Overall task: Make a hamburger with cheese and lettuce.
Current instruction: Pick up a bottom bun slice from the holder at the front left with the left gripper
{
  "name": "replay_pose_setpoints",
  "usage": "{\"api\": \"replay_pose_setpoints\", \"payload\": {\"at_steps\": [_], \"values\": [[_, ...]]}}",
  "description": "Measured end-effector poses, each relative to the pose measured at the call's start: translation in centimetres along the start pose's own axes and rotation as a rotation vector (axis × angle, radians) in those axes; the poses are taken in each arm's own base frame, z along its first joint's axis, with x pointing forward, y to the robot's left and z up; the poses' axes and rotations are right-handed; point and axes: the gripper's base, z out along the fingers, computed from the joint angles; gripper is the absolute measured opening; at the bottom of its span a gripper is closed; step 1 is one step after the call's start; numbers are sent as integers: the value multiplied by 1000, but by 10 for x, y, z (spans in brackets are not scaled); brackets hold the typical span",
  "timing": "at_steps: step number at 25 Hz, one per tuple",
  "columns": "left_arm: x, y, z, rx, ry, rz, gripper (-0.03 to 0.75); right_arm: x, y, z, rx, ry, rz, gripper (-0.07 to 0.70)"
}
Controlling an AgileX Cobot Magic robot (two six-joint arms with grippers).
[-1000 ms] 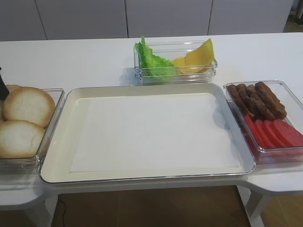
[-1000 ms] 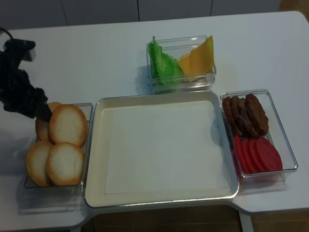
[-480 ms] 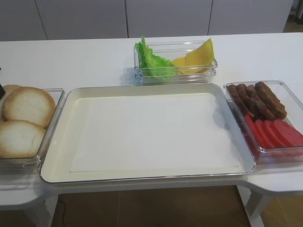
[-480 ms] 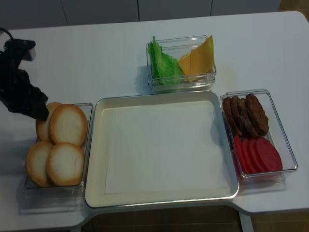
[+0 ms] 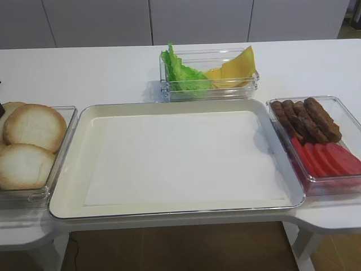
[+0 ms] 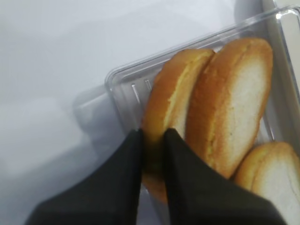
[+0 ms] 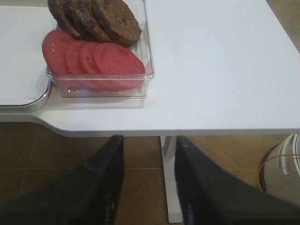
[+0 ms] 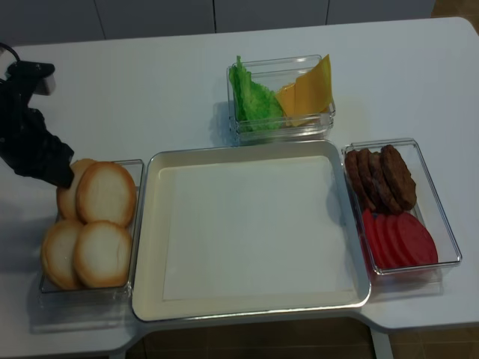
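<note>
As no writing shows | left claw [image 6: 152, 136] pinches hamburger [image 6: 171, 117] bun half

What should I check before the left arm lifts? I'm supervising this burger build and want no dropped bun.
1. Left gripper shut on the rearmost bun half: ok.
2. Grip depth: only the bun's edge is pinched; security cannot tell.
3. Neighbouring bun leans against the held one and may drag along: not ok.
4. Tray bare, landing spot free: ok.
5. Right gripper open, off the table edge, clear of the path: ok.
6. Lettuce and cheese available: ok.
</note>
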Motion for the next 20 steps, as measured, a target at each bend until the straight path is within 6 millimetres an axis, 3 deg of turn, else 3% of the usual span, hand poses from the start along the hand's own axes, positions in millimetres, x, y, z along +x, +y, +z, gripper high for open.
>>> {"api": "replay_pose_setpoints", "payload": {"at_steps": [11, 20], "values": [[0, -1, -3, 11, 8, 0, 85, 0, 0, 0, 0, 0, 0, 279], [-6, -9, -44, -32, -99, 28, 82, 0, 0, 0, 0, 0, 0, 279]]}}
